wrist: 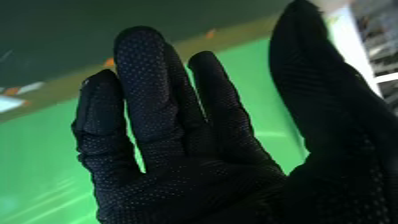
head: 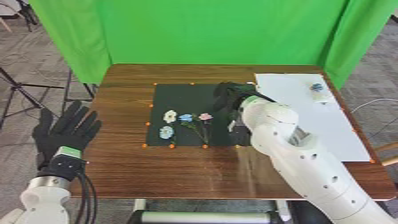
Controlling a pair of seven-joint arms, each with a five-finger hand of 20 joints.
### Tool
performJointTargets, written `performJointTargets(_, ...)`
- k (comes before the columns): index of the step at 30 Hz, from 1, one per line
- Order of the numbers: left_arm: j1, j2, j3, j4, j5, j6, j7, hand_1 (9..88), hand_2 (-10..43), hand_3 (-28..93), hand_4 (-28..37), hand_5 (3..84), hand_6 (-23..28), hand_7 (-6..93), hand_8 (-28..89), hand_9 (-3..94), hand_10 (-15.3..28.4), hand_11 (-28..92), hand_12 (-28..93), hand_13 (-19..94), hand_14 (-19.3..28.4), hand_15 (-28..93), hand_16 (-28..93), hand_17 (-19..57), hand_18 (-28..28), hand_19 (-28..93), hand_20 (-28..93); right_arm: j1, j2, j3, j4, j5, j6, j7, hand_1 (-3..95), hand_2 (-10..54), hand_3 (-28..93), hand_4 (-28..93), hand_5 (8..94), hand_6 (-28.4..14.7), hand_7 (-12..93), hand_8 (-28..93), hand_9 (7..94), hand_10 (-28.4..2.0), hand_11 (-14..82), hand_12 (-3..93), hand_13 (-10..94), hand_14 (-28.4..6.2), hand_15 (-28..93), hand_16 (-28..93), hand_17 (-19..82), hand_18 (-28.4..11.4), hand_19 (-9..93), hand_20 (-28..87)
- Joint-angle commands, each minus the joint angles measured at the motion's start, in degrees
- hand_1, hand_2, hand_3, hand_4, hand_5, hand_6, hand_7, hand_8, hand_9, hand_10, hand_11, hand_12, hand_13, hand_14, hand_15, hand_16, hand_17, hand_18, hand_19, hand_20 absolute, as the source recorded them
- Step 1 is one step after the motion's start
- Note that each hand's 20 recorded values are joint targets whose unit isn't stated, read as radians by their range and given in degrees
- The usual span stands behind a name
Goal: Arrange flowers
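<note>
Over the upper right part of the black mat (head: 182,95) is my right hand (head: 233,95), partly covering the mat. In the right wrist view, my right hand (wrist: 191,175) is open, fingers extended, thumb apart, with nothing held. A white flower (head: 170,116), a blue flower (head: 186,118) and a pink flower (head: 205,116) lie near one another on the mat, with a light blue one (head: 166,132) below them. A small pale item (head: 233,125) shows beside the right wrist; what it is, I cannot tell. My left hand (head: 64,132) is open, left of the table.
At the right, a white board (head: 342,135) lies on the brown table (head: 124,170), bearing a small blue bloom (head: 316,87) and a whitish object (head: 322,96). Orange dots mark the edges of mat and board. A green curtain (head: 213,35) hangs behind the table.
</note>
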Motion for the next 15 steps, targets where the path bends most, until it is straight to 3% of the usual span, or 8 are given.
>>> performJointTargets(1, 1.5, 0.17, -0.19, -0.70, 0.91, -0.73, 1.11, 25.2, 11.2, 68, -28.3, 34.5, 6.1, 17.3, -11, 27.4, 13.5, 22, 8, 17, 13.7, 31, -9, -3.4, 11.8, 25, 8, -0.1, 14.5, 6.3, 0.3, 0.4, 9.1, 0.1, 35.6, -9.5, 76, -28, 46.8, -6.1, 16, -12, 52.7, -17.7, 17.6, 17.6, 54, -14.1, 59, 20, 29, -23.4, 77, 32)
performJointTargets(4, 2.0, 0.25, -0.11, -0.83, 0.00, 0.41, 2.13, 25.1, 11.3, 68, -28.3, 34.5, 6.1, 17.2, -11, 27.4, 13.4, 21, 9, 17, 13.7, 31, -9, -3.5, 11.8, 25, 8, 1.3, 16.8, 7.4, 5.7, 0.6, 10.1, -1.0, 34.5, -9.5, 77, -28, 46.8, -4.5, 17, -12, 50.7, -16.2, 14.6, 16.2, 47, -15.2, 47, 15, 26, -22.5, 68, 26)
performJointTargets(5, 2.2, 0.36, -0.09, -0.89, -0.27, 0.31, 2.57, 25.1, 11.3, 68, -28.3, 34.5, 6.1, 17.1, -11, 27.4, 13.4, 21, 9, 17, 13.6, 31, -9, -3.5, 11.8, 26, 8, 3.3, 17.3, 6.0, 7.5, 1.6, 8.9, 3.2, 34.1, -9.5, 77, -28, 46.5, -4.1, 17, -12, 49.6, -15.8, 14.0, 15.8, 45, -15.7, 45, 14, 25, -22.3, 66, 25)
performJointTargets(6, 2.5, 0.31, -0.20, -1.03, -0.11, 0.18, 2.66, 25.1, 11.3, 68, -28.3, 34.5, 6.1, 17.1, -11, 27.4, 13.4, 21, 9, 17, 13.6, 31, -9, -3.5, 11.8, 26, 8, 2.7, 18.2, 7.3, 7.3, 2.0, 8.6, 3.1, 33.7, -9.5, 78, -28, 46.0, -4.1, 18, -13, 48.1, -16.1, 13.5, 15.3, 42, -16.7, 43, 13, 23, -21.8, 63, 23)
performJointTargets(12, 2.2, 0.59, -0.07, -1.15, -0.43, 0.85, 3.14, 25.1, 11.5, 68, -28.3, 34.5, 6.1, 17.0, -11, 27.2, 13.4, 21, 9, 17, 13.5, 30, -9, -3.5, 11.8, 25, 8, 2.0, 21.5, 9.9, 9.9, 2.9, 9.3, 4.5, 32.7, -9.5, 79, -28, 43.9, -5.6, 18, -13, 44.1, -17.9, 12.4, 14.4, 37, -18.0, 40, 11, 21, -21.1, 60, 19)
performJointTargets(15, 1.8, 0.82, 0.38, -1.12, -0.71, 1.05, 3.57, 25.1, 11.6, 68, -28.3, 34.5, 6.2, 17.0, -11, 27.2, 13.4, 21, 9, 17, 13.3, 30, -9, -3.6, 11.8, 26, 8, 1.6, 22.6, 11.6, 11.5, 4.2, 7.8, 4.7, 33.2, -9.5, 79, -28, 43.9, -5.6, 18, -13, 44.4, -17.8, 12.7, 14.3, 38, -16.6, 39, 9, 22, -19.2, 56, 16)
